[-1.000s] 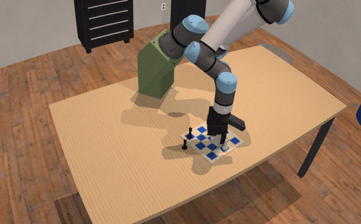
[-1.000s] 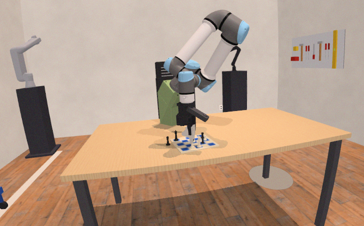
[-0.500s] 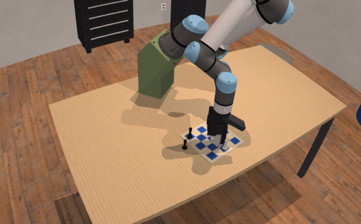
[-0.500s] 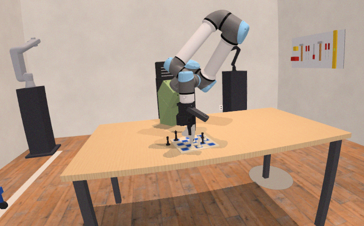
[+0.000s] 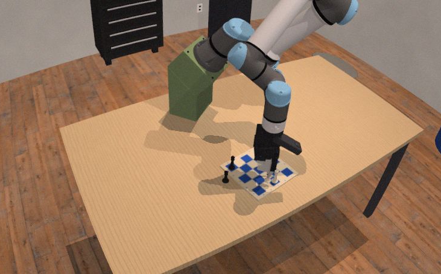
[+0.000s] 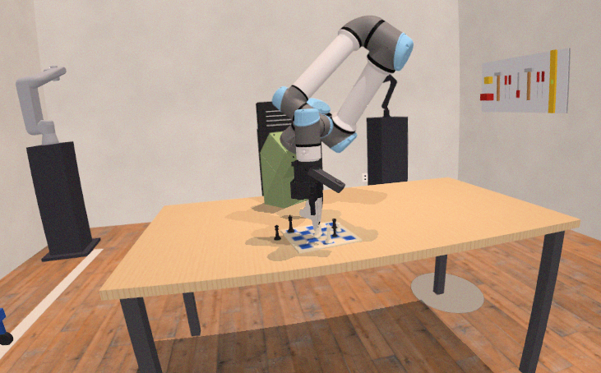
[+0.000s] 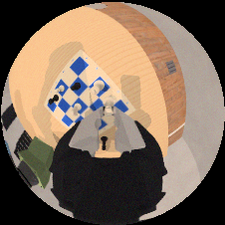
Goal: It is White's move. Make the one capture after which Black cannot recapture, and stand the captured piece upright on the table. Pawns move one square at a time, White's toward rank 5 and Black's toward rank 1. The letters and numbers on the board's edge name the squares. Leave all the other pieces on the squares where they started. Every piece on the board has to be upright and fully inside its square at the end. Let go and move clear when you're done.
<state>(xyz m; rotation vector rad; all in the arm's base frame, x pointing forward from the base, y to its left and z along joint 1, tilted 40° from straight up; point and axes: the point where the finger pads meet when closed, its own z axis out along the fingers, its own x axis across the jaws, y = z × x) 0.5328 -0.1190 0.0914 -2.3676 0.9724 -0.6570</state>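
Observation:
My gripper (image 5: pixel 268 172) (image 6: pixel 317 229) (image 7: pixel 109 107) points down over the board (image 5: pixel 259 198) (image 6: pixel 298 250) and is shut on a white piece (image 7: pixel 110 107). It is low; I cannot tell whether the piece's base touches the board. Another white piece (image 5: pixel 275 177) (image 6: pixel 328 234) (image 7: pixel 98 86) stands close beside the fingers. Two more white pieces, one (image 7: pixel 61 89) near the far left edge and one (image 7: pixel 77 107) nearer the jaws, show in the wrist view. A black piece (image 6: pixel 334 227) (image 7: pixel 76 86) and another black piece (image 5: pixel 232 163) (image 6: pixel 289 224) stand on the board. One black piece (image 5: pixel 225 177) (image 6: pixel 276 232) (image 7: pixel 104 142) stands upright on the table.
A dark piece (image 7: pixel 53 101) shows at the board's left corner in the wrist view. The green robot base (image 5: pixel 190 84) (image 6: pixel 277 180) (image 7: pixel 40 159) stands behind the board. The table (image 5: pixel 130 204) (image 6: pixel 191 259) extends around the board.

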